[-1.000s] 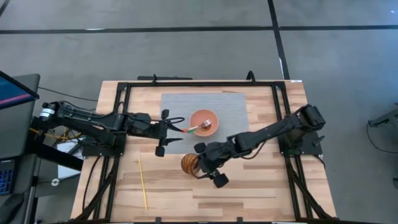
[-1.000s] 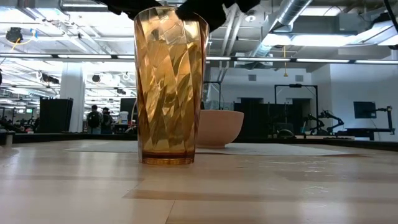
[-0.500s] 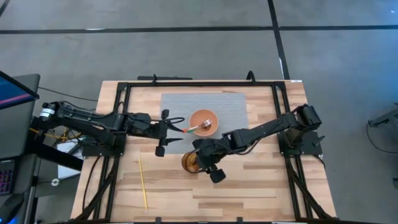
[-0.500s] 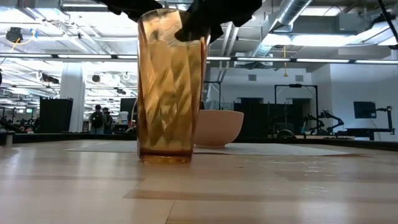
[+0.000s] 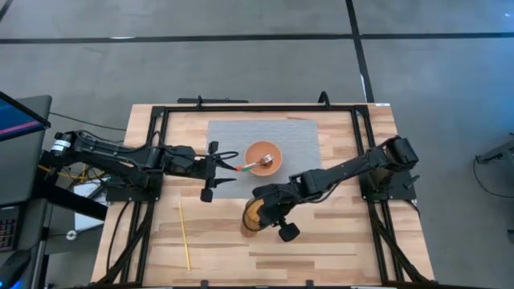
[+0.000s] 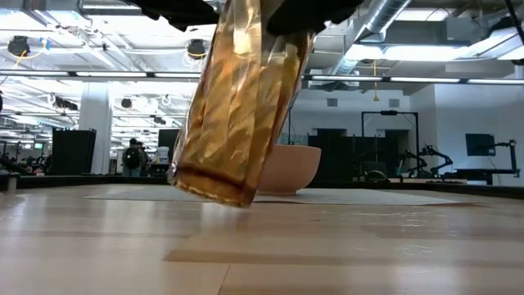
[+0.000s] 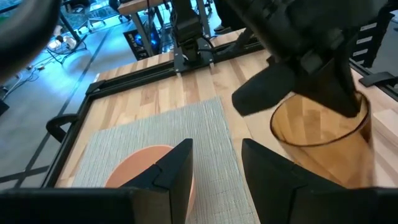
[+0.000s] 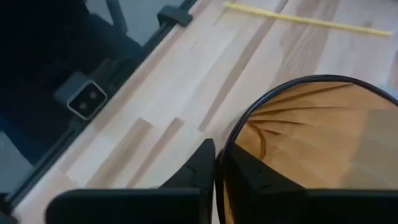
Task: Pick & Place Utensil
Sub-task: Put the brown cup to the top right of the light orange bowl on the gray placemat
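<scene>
Amber tumbler (image 5: 255,213) tilted, rim pinched in my right pincer (image 5: 267,210) | fork (image 5: 255,166) lies across bowl (image 5: 263,156), beyond tumbler, handle toward nearer left pincer (image 5: 227,168), spread open

Even, bright overhead light; soft shadows under the arms in the high view. Low view: ceiling strip lights glare, tilted amber faceted plastic tumbler (image 6: 237,106) motion-blurred. Wrist views soft, near fingers blurred.
</scene>
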Available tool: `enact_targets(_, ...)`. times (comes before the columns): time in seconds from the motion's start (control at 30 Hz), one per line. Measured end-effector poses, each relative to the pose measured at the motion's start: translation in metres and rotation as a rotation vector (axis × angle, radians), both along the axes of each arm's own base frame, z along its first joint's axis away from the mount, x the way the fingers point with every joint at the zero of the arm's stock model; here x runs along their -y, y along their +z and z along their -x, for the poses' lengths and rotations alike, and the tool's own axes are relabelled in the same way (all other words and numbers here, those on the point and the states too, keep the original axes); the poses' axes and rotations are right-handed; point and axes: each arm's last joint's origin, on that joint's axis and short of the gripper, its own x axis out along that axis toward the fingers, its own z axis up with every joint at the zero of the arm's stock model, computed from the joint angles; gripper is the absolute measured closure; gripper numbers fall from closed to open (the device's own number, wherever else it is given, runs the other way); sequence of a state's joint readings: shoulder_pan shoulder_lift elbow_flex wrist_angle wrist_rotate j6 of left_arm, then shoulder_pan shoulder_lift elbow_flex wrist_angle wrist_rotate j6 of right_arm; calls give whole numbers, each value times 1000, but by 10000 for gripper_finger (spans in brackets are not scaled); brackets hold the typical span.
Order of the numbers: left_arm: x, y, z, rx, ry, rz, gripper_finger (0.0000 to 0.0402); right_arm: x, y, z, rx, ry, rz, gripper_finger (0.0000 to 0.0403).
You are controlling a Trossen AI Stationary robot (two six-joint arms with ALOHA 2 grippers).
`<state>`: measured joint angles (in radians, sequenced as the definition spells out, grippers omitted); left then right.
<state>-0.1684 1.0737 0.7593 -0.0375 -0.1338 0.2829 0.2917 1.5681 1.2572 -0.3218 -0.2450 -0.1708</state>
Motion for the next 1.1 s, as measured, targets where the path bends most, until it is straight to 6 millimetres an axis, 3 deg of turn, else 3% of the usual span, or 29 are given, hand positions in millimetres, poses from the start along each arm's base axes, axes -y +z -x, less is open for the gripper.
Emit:
enact_targets(0.2, 0, 0, 0, 0, 0, 0, 262, 8, 25, 31, -59, -79, -30, 390)
enact_targets(0.47, 0, 0, 0, 0, 0, 0, 262, 45, 47, 94, -267, -479, 69, 382)
enact_targets(0.67, 0, 0, 0, 0, 0, 0, 262, 83, 52, 134, -374, -752, 254, 397)
enact_targets(0.97, -7, 0, -1, 3, 29, 0, 262, 148, 47, 125, -415, -925, 386, 399)
enact_targets(1.1, -11, 0, -2, 4, 46, 1, 262, 179, 40, 112, -411, -870, 313, 395)
